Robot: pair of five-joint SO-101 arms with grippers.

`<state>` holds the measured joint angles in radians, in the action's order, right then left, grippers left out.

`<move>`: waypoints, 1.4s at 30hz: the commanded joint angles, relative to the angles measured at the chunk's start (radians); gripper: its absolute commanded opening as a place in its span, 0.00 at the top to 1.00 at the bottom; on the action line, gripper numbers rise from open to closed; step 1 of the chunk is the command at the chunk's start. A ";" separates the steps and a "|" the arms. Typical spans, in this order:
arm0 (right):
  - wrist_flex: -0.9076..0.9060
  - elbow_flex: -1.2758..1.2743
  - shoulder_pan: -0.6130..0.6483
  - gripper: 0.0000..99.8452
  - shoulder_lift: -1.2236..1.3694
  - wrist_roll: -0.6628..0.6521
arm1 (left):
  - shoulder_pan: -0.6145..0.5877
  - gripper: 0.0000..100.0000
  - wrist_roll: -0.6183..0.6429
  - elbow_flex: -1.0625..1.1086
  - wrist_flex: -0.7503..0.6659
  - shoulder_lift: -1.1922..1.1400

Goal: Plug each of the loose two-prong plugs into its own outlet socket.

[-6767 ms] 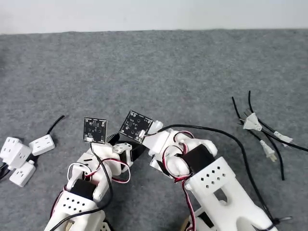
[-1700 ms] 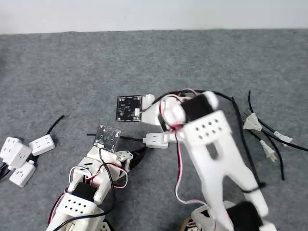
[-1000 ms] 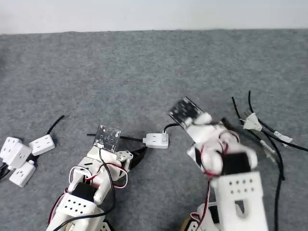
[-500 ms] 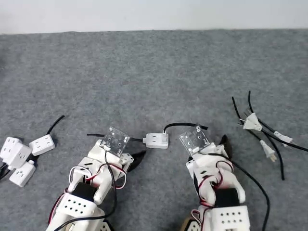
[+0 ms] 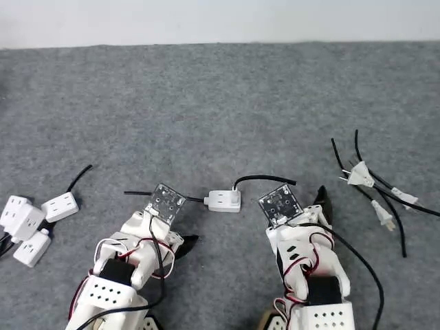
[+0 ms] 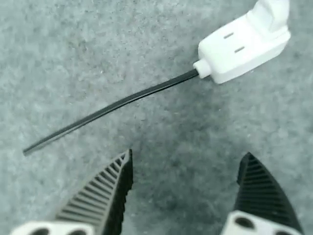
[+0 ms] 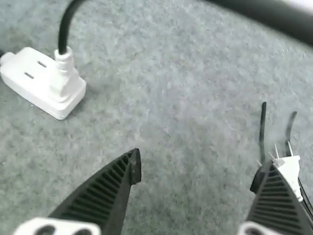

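- Left gripper (image 6: 187,155): fingers spread, empty
- Right gripper (image 7: 198,164): fingers spread, empty
- Outlet socket (image 5: 222,200) with a plug (image 7: 66,73) seated, just ahead of both grippers
- Loose plugs (image 5: 363,176) close together, on the right side

Grey felt-like mat (image 5: 227,96) underneath everything, a pale strip of wall (image 5: 220,20) along its far edge.
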<state>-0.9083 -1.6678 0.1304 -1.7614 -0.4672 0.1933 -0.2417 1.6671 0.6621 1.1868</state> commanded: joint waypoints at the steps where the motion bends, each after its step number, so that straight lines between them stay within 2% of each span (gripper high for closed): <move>1: -0.002 -0.017 -0.008 0.65 -0.008 0.006 | -0.015 0.67 -0.112 -0.064 -0.015 0.008; 5: -0.004 -0.017 -0.008 0.65 -0.007 0.006 | -0.031 0.67 -0.219 -0.150 0.100 0.003; 9: -0.004 -0.017 -0.010 0.65 -0.007 0.006 | 0.028 0.67 -0.331 -0.314 0.307 -0.002; 12: -0.004 -0.017 -0.010 0.65 -0.007 0.006 | 0.044 0.67 -0.397 -0.435 0.373 -0.005; 16: -0.004 -0.017 -0.010 0.65 -0.007 0.006 | 0.043 0.67 -0.427 -0.599 0.354 -0.127; 21: -0.002 -0.017 -0.010 0.65 -0.007 0.006 | 0.055 0.67 -0.440 -0.768 0.216 -0.537; 28: 0.004 -0.017 -0.012 0.65 -0.007 0.005 | 0.207 0.67 -0.537 -1.036 0.196 -1.062; 35: 0.022 -0.017 -0.042 0.65 -0.007 -0.032 | 0.222 0.67 -0.631 -1.274 0.203 -1.330; 42: 0.025 -0.017 -0.042 0.65 -0.007 -0.035 | 0.226 0.67 -0.664 -1.386 0.203 -1.510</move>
<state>-0.9083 -1.6678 0.0997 -1.7614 -0.4902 0.4097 -0.8953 0.3399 0.8815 -0.2954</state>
